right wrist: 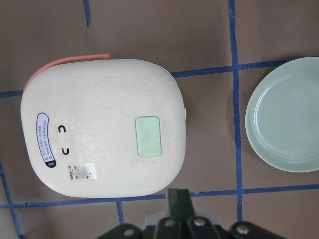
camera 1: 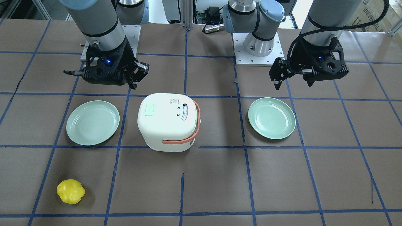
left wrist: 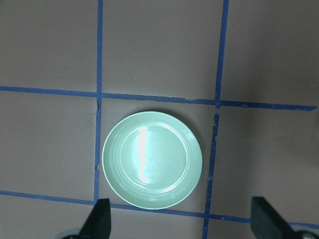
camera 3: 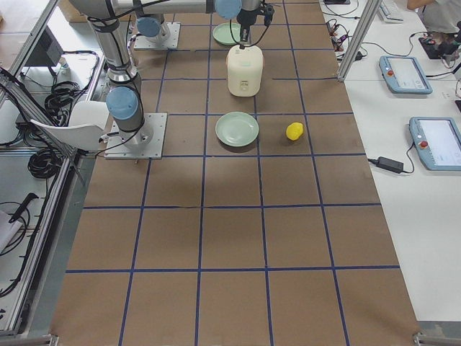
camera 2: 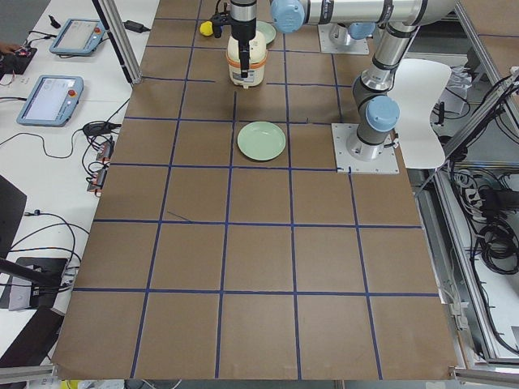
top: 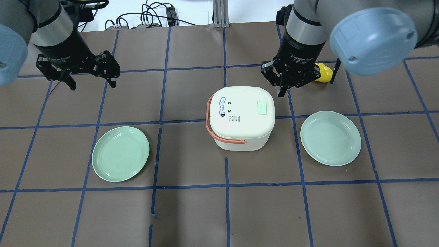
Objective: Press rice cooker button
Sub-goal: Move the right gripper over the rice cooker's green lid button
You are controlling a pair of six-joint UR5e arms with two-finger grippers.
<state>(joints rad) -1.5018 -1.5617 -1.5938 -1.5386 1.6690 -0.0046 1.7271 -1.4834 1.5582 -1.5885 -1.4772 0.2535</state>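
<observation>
Brown paper gridded with blue tape is spread over the table (top: 226, 212). Nearest, two round pale-green plates are set, one left (top: 120, 153) and one right (top: 330, 138). Between them, slightly farther, the white plastic rice cooker (top: 236, 132) is placed, its pale-green rectangular button (top: 262, 107) on the lid's right. Beyond its far right corner the right gripper (top: 283, 91) is held pinched together, empty. The left gripper (top: 93, 84) is spread wide at far left. The approach is judged underway: the tips must be brought over the button and lowered. Farthest, a lumpy yellow toy (top: 324, 72) is seen.
</observation>
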